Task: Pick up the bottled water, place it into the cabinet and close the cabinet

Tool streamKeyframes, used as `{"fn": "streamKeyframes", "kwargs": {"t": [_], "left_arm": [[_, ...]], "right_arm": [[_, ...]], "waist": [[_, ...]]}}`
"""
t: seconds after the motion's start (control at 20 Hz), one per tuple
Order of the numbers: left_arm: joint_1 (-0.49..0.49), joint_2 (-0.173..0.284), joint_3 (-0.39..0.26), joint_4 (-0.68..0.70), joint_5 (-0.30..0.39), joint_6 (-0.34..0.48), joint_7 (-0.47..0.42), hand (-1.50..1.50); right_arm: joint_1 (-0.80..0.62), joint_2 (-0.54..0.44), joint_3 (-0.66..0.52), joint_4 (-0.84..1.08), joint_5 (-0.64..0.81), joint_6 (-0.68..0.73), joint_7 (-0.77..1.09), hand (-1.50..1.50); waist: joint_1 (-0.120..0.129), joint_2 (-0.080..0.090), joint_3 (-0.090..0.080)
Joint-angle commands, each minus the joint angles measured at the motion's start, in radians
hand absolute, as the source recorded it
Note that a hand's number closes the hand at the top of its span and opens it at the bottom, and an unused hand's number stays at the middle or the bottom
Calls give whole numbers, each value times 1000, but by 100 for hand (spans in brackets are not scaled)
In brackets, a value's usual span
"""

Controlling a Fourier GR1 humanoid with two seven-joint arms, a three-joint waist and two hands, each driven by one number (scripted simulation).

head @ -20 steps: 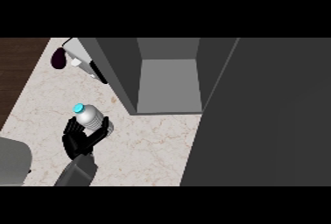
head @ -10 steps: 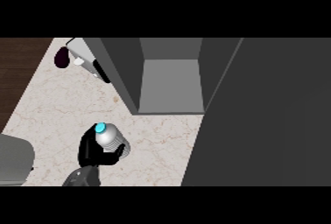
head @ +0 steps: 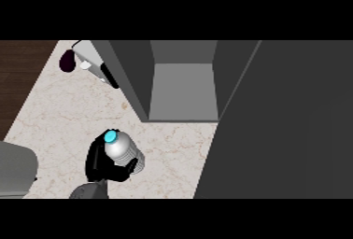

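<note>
A: How many of each?
B: One bottle (head: 120, 148), one cabinet (head: 180, 88) with its door (head: 289, 126) open, one robot hand (head: 102, 164) in view.
A: Where's the bottle?
B: Over the worktop (head: 62, 116), near the cabinet's open front, blue cap towards the upper left. The left robot hand grasps it, black fingers wrapped round its body from below and left

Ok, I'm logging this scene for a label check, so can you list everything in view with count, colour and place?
bottled water: one, clear-grey with a cyan cap, lower left, held above the counter
cabinet: one, grey, open, top centre
cabinet door: one, dark grey, right side
counter: one, pale marbled, left half
dark purple object: one, top left by the cabinet; kind unclear
grey object: one, at the left edge
robot hand: one, black, curled round the bottle; which side is unclear
</note>
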Motion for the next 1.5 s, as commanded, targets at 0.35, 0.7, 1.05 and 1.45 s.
{"fn": "streamKeyframes", "kwargs": {"t": [0.35,0.7,1.05,1.45], "left_arm": [[43,-25,-122,-392,-12,183,238,150],[51,-26,-309,-562,-17,380,340,150],[-226,-26,-254,-390,-13,460,398,150],[-425,-26,-207,-266,-22,549,428,150]], "right_arm": [[46,0,67,-60,110,-15,-11,-150],[67,-27,23,-94,65,-9,-27,-150],[21,-3,-1,-65,60,-2,-14,-150],[84,-48,-5,-111,37,11,-49,-150]], "waist": [[-7,3,0],[-11,2,0],[-13,7,-1],[-18,7,-1]]}}
